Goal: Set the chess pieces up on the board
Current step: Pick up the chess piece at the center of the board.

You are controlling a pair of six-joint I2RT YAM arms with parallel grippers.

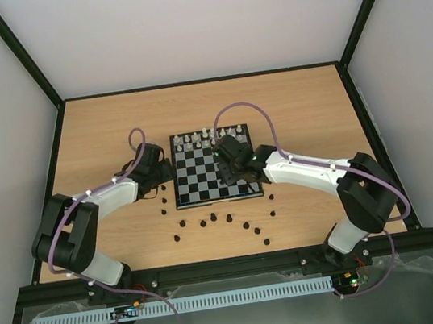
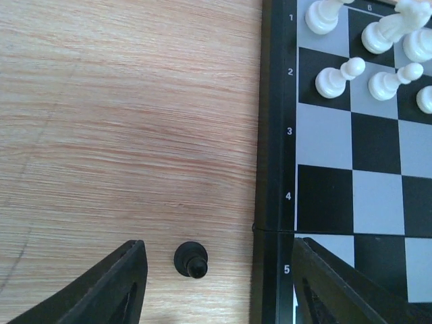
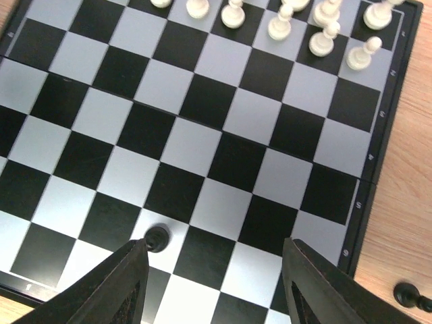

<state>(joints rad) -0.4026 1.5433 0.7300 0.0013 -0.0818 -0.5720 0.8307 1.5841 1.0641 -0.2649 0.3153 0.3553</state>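
Left gripper (image 2: 217, 273) fingers, cut off at the frame's lower edge, stand spread and empty on either side of a tiny black pawn (image 2: 190, 260) on the table (image 2: 101, 135), just beside the board (image 2: 275, 135). Right gripper (image 3: 214, 270), likewise spread and empty, hangs over the board's near rows. A small black piece (image 3: 156, 237), its kind unclear from above, sits there on a pale square just beside one fingertip.

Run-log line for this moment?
left gripper open over loose black piece on table beside board | right gripper open over board and placed black piece | white pieces on far rows
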